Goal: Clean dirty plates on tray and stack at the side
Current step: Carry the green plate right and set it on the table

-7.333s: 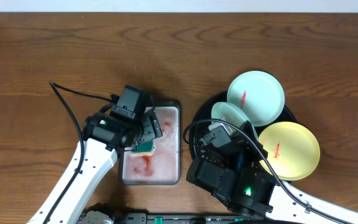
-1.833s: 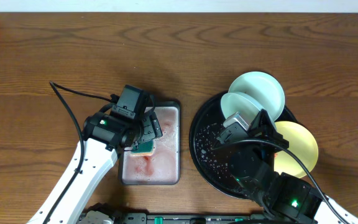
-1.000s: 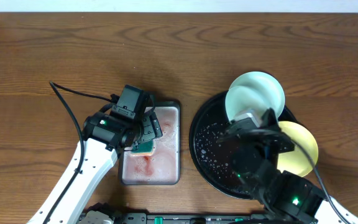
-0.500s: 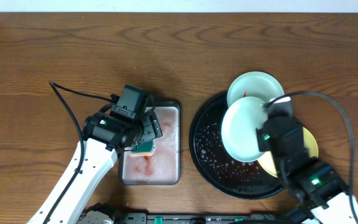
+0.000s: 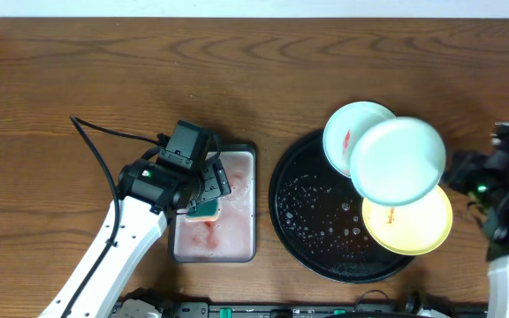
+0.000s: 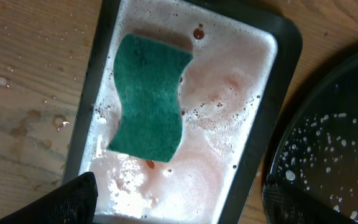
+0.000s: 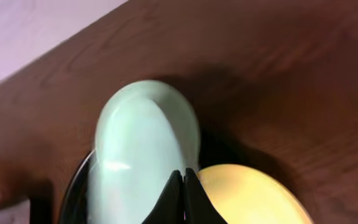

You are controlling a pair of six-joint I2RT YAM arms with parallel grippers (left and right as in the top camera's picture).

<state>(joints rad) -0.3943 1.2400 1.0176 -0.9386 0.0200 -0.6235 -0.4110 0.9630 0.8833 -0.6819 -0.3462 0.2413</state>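
While left hand (image 6: 179, 196) gapes above the sponge (image 6: 149, 107), right hand (image 7: 183, 180) clamps a mint plate (image 5: 398, 161)

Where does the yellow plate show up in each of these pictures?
Overhead: yellow plate at lower right, overlapping the black tray's right edge.
Left wrist: not in it; the tray fills the right edge.
Right wrist: bottom centre-right; tray at lower left.
Shared landmark: the tray.
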